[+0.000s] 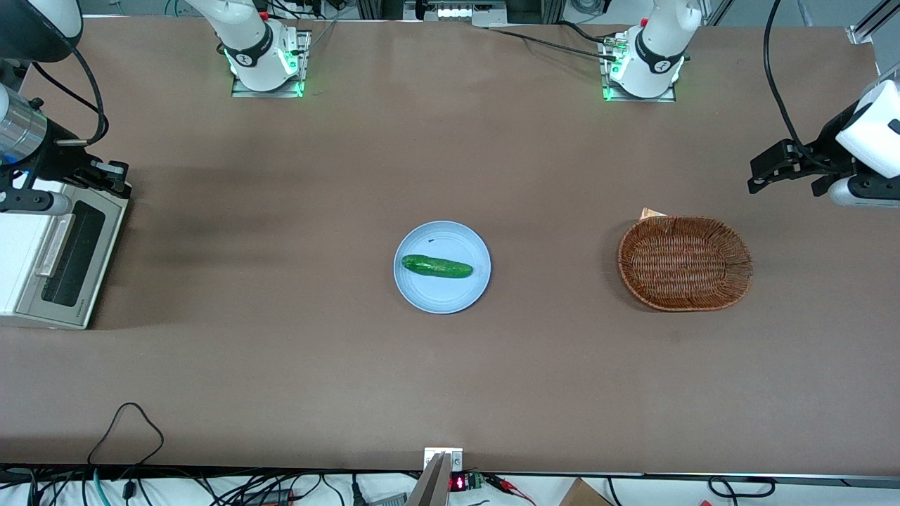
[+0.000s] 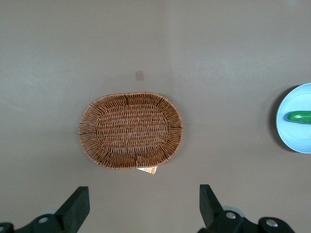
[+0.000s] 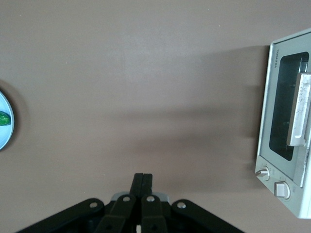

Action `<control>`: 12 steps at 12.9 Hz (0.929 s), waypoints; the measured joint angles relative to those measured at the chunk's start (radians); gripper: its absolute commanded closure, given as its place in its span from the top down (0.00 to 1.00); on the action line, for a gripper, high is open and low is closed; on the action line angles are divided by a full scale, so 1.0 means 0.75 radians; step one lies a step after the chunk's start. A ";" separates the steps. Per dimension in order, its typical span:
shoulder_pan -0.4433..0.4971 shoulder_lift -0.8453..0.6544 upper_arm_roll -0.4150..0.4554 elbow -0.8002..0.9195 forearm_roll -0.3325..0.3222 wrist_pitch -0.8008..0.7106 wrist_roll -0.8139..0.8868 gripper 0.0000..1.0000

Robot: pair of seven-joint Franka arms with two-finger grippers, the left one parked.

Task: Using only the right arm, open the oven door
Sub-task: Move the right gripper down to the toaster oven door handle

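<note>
The white oven (image 1: pixel 28 260) stands at the working arm's end of the table. Its oven door (image 1: pixel 74 256) is closed, with a dark window and a pale bar handle (image 1: pixel 55 244). The right arm (image 1: pixel 28 133) reaches in above the oven's edge farthest from the front camera. Its black gripper (image 1: pixel 116 177) hangs there, apart from the door. In the right wrist view the gripper (image 3: pixel 143 180) is shut and empty above bare table. The oven (image 3: pixel 272 160), its door (image 3: pixel 284 111), the handle (image 3: pixel 301 109) and two knobs (image 3: pixel 263 172) show off to one side.
A blue plate (image 1: pixel 442 292) with a cucumber (image 1: pixel 436 266) lies mid-table. A wicker basket (image 1: pixel 685 263) lies toward the parked arm's end, also in the left wrist view (image 2: pixel 130 130). A black cable (image 1: pixel 130 425) loops near the table's front edge.
</note>
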 measured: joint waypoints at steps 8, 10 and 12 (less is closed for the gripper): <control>0.055 0.076 0.020 -0.006 -0.411 -0.148 -0.001 0.02; 0.069 0.130 0.021 -0.022 -0.597 -0.152 0.013 0.02; 0.069 0.198 0.019 -0.047 -0.788 -0.150 0.050 0.04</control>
